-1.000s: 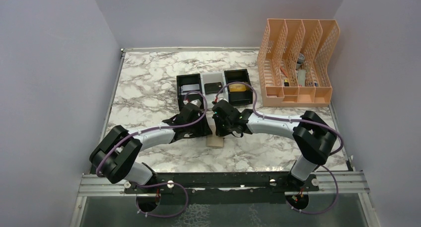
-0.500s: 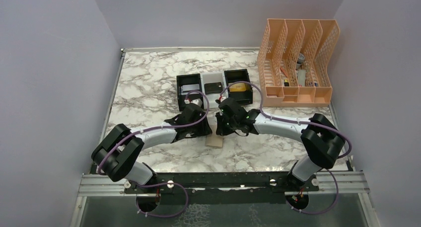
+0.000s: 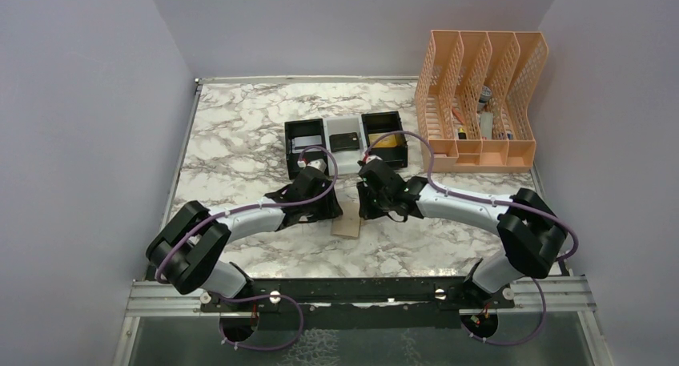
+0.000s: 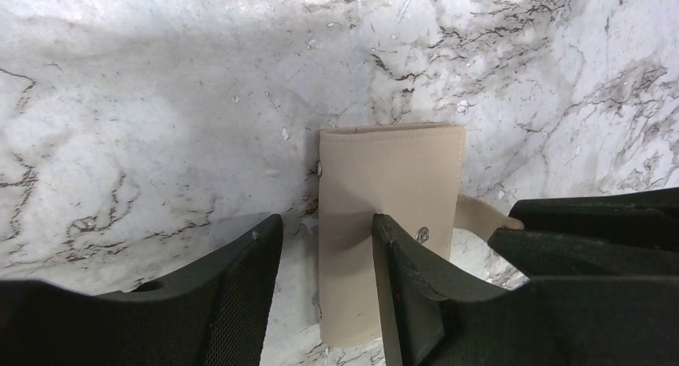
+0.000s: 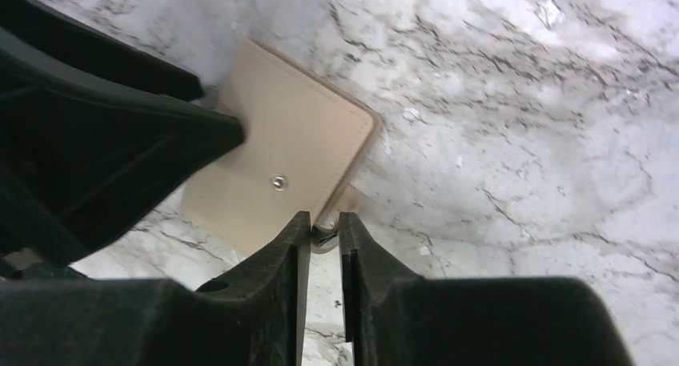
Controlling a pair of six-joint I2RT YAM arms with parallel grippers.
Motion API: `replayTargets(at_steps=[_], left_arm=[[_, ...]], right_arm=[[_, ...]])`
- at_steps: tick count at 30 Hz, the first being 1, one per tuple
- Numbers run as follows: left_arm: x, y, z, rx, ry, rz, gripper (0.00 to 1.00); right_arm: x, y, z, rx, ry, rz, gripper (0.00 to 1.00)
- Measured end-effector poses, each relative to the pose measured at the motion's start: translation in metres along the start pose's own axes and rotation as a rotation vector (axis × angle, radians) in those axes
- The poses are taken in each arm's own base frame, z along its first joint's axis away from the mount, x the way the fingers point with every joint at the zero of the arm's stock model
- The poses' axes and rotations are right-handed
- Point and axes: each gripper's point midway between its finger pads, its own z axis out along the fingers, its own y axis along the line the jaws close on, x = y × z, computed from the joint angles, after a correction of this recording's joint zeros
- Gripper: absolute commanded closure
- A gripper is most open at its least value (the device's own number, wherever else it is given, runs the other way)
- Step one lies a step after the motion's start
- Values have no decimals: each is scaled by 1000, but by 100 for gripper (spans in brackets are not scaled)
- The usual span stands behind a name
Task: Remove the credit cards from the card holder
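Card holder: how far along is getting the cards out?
Only just begun, though a dark grey card and a gold card lie in the bins. In hand: left gripper and right gripper at the folded card holder. Left: opening it and taking the cards out; its inside is hidden.

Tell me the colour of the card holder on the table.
The card holder is plain tan, seen best in the left wrist view.
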Motion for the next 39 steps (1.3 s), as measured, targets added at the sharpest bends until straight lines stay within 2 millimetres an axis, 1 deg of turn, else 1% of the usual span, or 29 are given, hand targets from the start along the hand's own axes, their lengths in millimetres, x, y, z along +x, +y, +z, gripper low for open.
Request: replayTargets(at_steps=[7,9,14,16,21,28,30,32,35,37,39], left_arm=[[0,1,-4,-7,3,10,49],[1,2,-4,-10,6,13,49],[2,3,-6,-14,10,17,49],[3,4,-7,-16,13,17,49],[4,5,-9,-22,19,17,49],[7,9,-14,-38,28,16,48],[8,11,-16,-45,26,16,44],[8,15,-19,-61,18,14,40],[8,22,-26,-85,-2,6,30],[6,26,-32,-99,-28,0,20],[0,27,-40,-108,-62,-5,7]], right_arm=[[20,-21,1,86,50,23,73],[23,-24,0,104,60,27,70],[24,-30,-3,125,65,40,69],[24,-31,-4,127,64,46,72],[23,-32,-4,124,64,57,86],[24,-23,-3,73,77,73,96],[26,-21,-2,61,82,76,99],[27,-21,-2,57,85,82,99],[27,-22,-3,52,78,88,99],[22,-20,-8,38,59,90,99],[14,-15,-14,16,27,90,99]])
